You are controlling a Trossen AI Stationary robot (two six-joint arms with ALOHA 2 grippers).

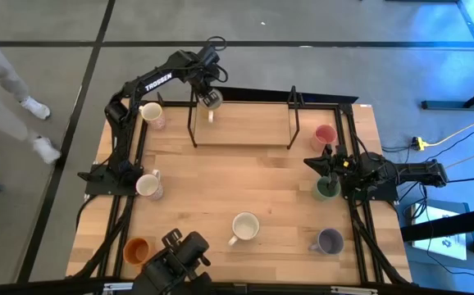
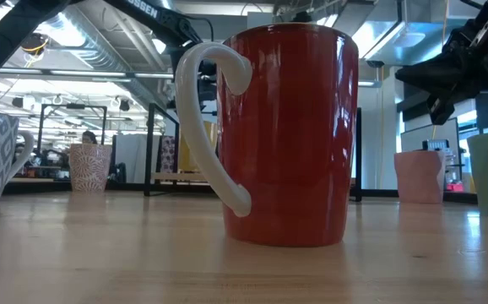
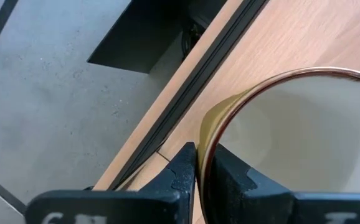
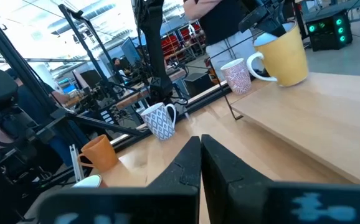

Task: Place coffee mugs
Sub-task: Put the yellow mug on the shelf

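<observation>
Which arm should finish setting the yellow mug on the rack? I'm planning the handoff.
Left. Its tool is already shut on the yellow mug over the raised wooden rack, while the right tool sits closed near the green mug.

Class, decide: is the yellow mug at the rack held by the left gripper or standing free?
Held. The left gripper pinches the yellow mug by its rim, one finger inside, one outside.

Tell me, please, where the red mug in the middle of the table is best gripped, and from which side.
Grip its rim wall from above, on the side away from the handle: the red mug stands upright, mouth open, with its handle out to one side. The left hand holds the yellow mug so.
</observation>
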